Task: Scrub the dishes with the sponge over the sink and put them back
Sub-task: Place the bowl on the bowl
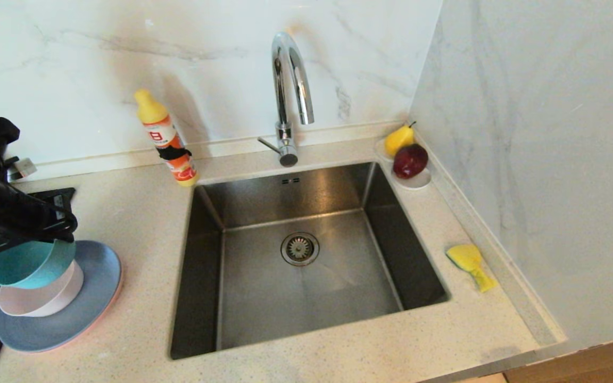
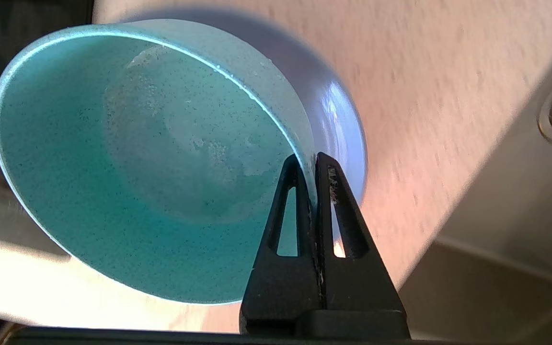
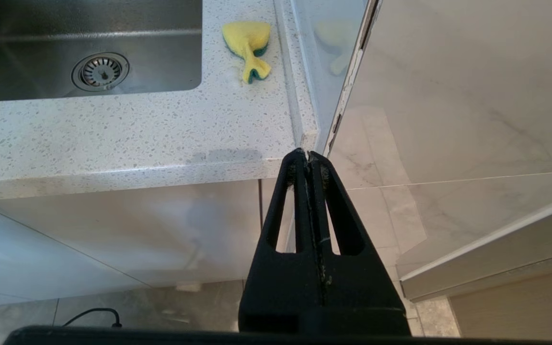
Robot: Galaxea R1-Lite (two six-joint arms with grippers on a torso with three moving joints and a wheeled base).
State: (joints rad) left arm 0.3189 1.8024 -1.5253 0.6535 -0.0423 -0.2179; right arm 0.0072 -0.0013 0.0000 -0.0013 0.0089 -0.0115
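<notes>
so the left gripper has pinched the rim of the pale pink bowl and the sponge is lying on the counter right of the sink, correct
Not quite: the left gripper is shut on the rim of the teal bowl, as the left wrist view shows. The pale pink bowl sits beneath it on the plates. The sponge does lie on the counter right of the sink.

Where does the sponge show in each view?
Head view: sponge on the counter right of the sink, by the wall.
Left wrist view: not in it.
Right wrist view: sponge on the counter beside the sink.
Shared landmark: drain.
</notes>
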